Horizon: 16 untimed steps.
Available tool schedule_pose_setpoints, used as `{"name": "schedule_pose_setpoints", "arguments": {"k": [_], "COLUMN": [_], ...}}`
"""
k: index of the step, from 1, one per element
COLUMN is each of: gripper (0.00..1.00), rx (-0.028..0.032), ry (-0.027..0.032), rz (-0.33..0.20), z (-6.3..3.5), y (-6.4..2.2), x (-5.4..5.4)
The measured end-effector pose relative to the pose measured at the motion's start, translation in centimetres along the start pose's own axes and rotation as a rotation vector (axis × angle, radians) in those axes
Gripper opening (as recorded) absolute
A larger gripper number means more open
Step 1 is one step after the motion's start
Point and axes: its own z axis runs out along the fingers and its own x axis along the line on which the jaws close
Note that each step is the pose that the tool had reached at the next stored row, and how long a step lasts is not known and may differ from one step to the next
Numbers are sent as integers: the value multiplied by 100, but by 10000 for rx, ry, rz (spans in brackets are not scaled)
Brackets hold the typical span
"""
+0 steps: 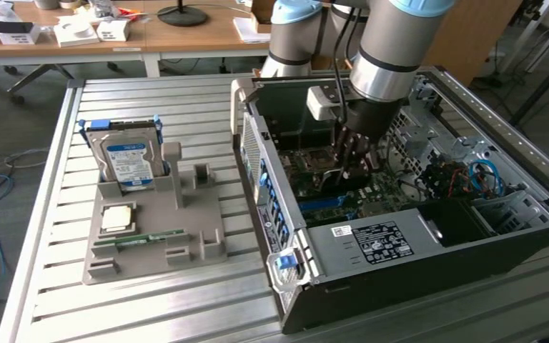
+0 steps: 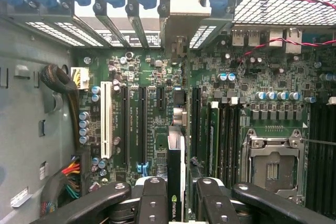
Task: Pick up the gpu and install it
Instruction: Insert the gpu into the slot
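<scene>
Gripper is closed to a narrow gap on the gpu, gripping the card edge-on between its fingers inside the open computer case. The card stands over the motherboard, in line with the expansion slots, its metal bracket end against the rear slot openings; whether it is seated cannot be told. In the exterior view a grey holder lies at nine o'clock from the case on the slatted worktop, carrying a hard drive upright and a green memory stick lying flat.
</scene>
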Motion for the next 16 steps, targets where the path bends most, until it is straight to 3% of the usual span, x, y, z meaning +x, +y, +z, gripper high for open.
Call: {"name": "schedule_pose_setpoints", "arguments": {"k": [16], "gripper": [26], "rx": [0], "ry": [0], "rz": [1], "z": [1], "y": [36], "x": [-2]}}
